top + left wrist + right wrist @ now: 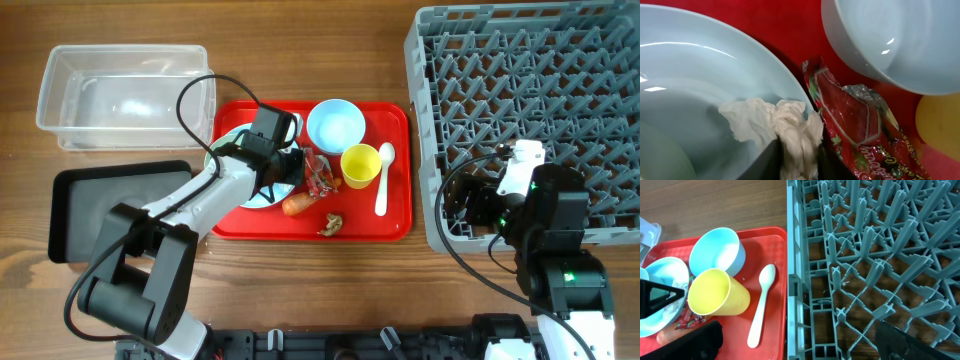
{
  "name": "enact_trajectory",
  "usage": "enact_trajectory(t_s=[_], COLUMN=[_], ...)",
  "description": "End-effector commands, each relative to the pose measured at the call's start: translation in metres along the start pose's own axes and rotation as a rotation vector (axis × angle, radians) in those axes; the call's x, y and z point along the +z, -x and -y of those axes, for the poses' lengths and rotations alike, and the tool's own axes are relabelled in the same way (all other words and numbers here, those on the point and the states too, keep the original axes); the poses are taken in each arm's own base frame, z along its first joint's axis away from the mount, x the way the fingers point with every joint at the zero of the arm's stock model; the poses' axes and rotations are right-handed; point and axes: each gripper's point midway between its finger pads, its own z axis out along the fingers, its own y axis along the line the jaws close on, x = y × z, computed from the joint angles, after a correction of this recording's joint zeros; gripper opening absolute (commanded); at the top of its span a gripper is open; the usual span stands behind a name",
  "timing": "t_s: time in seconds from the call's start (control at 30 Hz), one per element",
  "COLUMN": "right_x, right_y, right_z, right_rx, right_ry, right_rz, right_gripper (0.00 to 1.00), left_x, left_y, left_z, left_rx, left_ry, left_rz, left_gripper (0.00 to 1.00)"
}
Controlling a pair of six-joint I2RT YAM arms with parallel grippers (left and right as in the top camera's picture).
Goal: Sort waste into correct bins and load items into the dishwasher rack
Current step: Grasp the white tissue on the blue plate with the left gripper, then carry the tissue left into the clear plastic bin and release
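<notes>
**Left gripper grasping tissue on the red tray; right gripper hanging open at the rack**

Left gripper [799, 150]: in the overhead view the left arm is reaching from the lower left of the frame to the left half of the red tray [395, 222]. In the left wrist view its two dark fingers [765, 162] are pressing in on either side of the tissue [785, 125], so the jaws are clenching on it. The tissue is lying across the rim of a pale blue dish [700, 75], touching the wrapper [850, 115] just to its right.

Right gripper [797, 330]: the jaws are standing wide apart and holding nothing. It is hovering over the left edge of the rack [530, 100], at the lower right of the overhead frame.

Waste: the carrot [297, 205] and the brown lump [331, 224] are lying along the lower edge of the tray, below the wrapper.

Items: a bowl [335, 125] is sitting at the upper middle of the tray. The cup [360, 165] is standing just below and to the right of it, and the spoon [384, 178] is lying right of the cup.

Bins: the tub [125, 85] is sitting at the upper left of the frame. The black tray [80, 210] is lying below it, partly under the left arm.
</notes>
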Motion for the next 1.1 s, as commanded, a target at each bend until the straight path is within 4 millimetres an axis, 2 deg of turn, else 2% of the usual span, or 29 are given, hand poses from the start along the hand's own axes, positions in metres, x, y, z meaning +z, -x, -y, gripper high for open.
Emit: enact_trajectory(t_s=[0.0,0.03,0.17,0.3,0.4,0.47,0.53,0.6,0.73,0.77,0.87,0.93,0.97,1.0,1.03,1.07], right_x=[-0.006,-0.006,-0.006,-0.006,-0.006,-0.006,-0.006,-0.006,-0.006,-0.006,-0.006,-0.006,-0.006,-0.006,-0.006,-0.006], right_y=[0.011,0.011,0.011,0.011,0.011,0.011,0.011,0.011,0.011,0.011,0.011,0.011,0.011,0.011,0.011,0.011], right_z=[-0.007,-0.007,-0.007,-0.007,-0.007,-0.007,-0.007,-0.007,-0.007,-0.007,-0.007,-0.007,-0.007,-0.007,-0.007,-0.007], right_rx=[-0.015,-0.015,-0.015,-0.016,-0.015,-0.016,-0.015,-0.015,-0.015,-0.015,-0.015,-0.015,-0.015,-0.015,-0.015,-0.015], right_ry=[0.024,0.024,0.024,0.024,0.024,0.024,0.024,0.024,0.024,0.024,0.025,0.025,0.024,0.025,0.025,0.024], right_rz=[0.026,0.026,0.026,0.026,0.026,0.026,0.026,0.026,0.026,0.026,0.027,0.027,0.026,0.026,0.026,0.026], right_gripper=[1.0,1.0,1.0,1.0,1.0,1.0,1.0,1.0,1.0,1.0,1.0,1.0,1.0,1.0,1.0,1.0], left_x=[0.0,0.0,-0.016,-0.06,-0.108,-0.146,-0.177,-0.191,-0.193,-0.19,-0.174,-0.165,-0.162,-0.159,-0.159,-0.16], left_y=[0.005,0.005,0.018,0.048,0.079,0.101,0.118,0.126,0.129,0.128,0.129,0.131,0.132,0.133,0.135,0.136], left_z=[0.002,0.002,0.0,0.004,-0.014,-0.034,-0.068,-0.102,-0.169,-0.185,-0.22,-0.235,-0.238,-0.24,-0.24,-0.24], left_rx=[0.001,0.001,0.005,0.022,-0.007,-0.056,-0.129,-0.197,-0.309,-0.334,-0.38,-0.395,-0.399,-0.398,-0.397,-0.396], left_ry=[-0.004,-0.004,0.017,0.032,0.121,0.173,0.239,0.289,0.392,0.416,0.441,0.451,0.454,0.454,0.453,0.453], left_rz=[0.008,0.011,0.068,0.219,0.395,0.53,0.641,0.693,0.726,0.724,0.724,0.731,0.735,0.74,0.748,0.755], left_gripper=[0.08,0.04,0.04,0.04,0.04,0.04,0.04,0.04,0.04,0.1,0.1,0.1,0.14,0.43,0.65,0.77])
